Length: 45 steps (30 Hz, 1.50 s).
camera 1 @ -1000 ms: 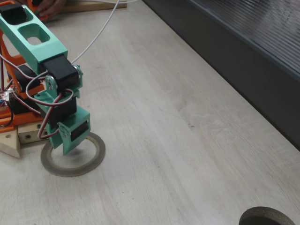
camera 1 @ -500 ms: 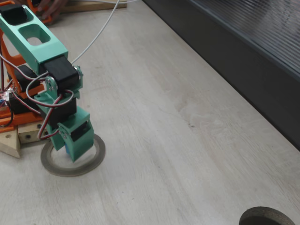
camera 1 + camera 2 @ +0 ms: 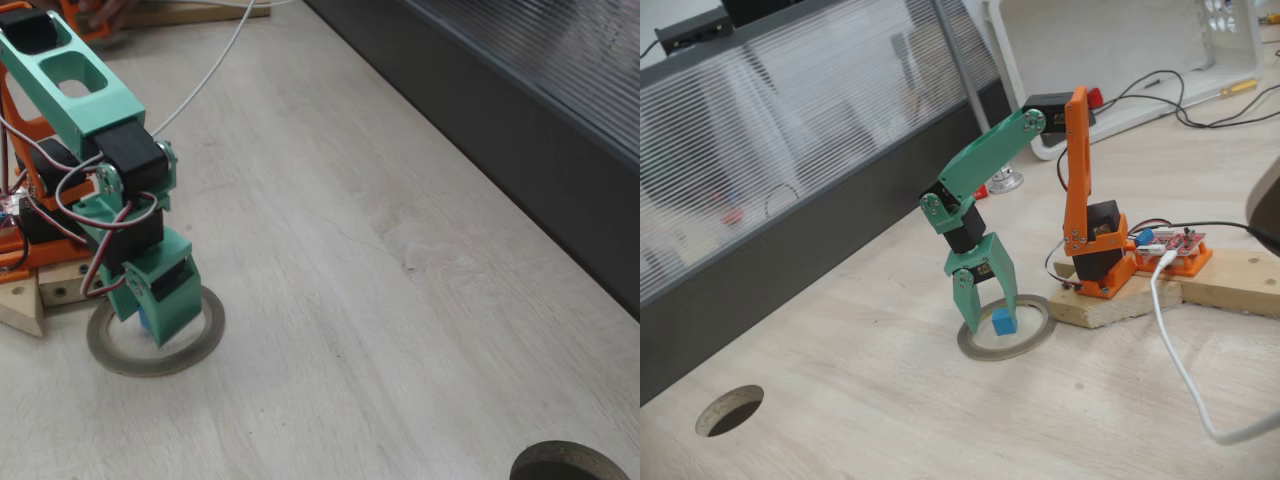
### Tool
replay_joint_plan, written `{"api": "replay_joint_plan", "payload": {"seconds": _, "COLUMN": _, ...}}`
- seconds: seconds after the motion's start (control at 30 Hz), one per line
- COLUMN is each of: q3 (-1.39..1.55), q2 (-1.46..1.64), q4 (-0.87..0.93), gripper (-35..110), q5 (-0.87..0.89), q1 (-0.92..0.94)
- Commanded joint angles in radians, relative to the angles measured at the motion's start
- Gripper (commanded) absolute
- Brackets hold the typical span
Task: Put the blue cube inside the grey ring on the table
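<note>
The blue cube (image 3: 1002, 321) rests on the table (image 3: 890, 400) inside the grey ring (image 3: 1036, 334), near the middle of its opening. My green gripper (image 3: 988, 312) points down over the ring, open, with one finger on each side of the cube and a gap to the left finger. In the other fixed view the gripper (image 3: 158, 328) covers most of the ring's (image 3: 207, 338) opening, and just a sliver of the blue cube (image 3: 145, 322) shows at its left edge.
The arm's orange base (image 3: 1090, 250) stands on a wooden board (image 3: 1200, 285) right behind the ring. A white cable (image 3: 1180, 370) runs across the table. A round hole (image 3: 730, 409) is cut in the tabletop far from the ring. A dark wall panel (image 3: 520, 130) borders the table.
The gripper's jaw has swung open over the ring, and a sliver of blue cube now shows beside it. Since half a second ago the arm has stayed still.
</note>
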Motion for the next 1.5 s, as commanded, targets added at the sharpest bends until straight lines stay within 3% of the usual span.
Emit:
{"api": "replay_joint_plan", "payload": {"seconds": 0.0, "q3": -0.018, "q2": 0.032, "q4": 0.031, "gripper": 41, "q5": 0.008, "q1": 0.011}}
{"api": "replay_joint_plan", "payload": {"seconds": 0.47, "q3": -0.307, "q2": 0.032, "q4": 0.351, "gripper": 41, "q5": 0.008, "q1": 0.009}}
{"api": "replay_joint_plan", "payload": {"seconds": 0.97, "q3": -0.396, "q2": 0.106, "q4": 0.54, "gripper": 41, "q5": 0.008, "q1": 0.008}}
{"api": "replay_joint_plan", "payload": {"seconds": 1.47, "q3": -0.39, "q2": 0.15, "q4": 0.548, "gripper": 41, "q5": 0.008, "q1": 0.008}}
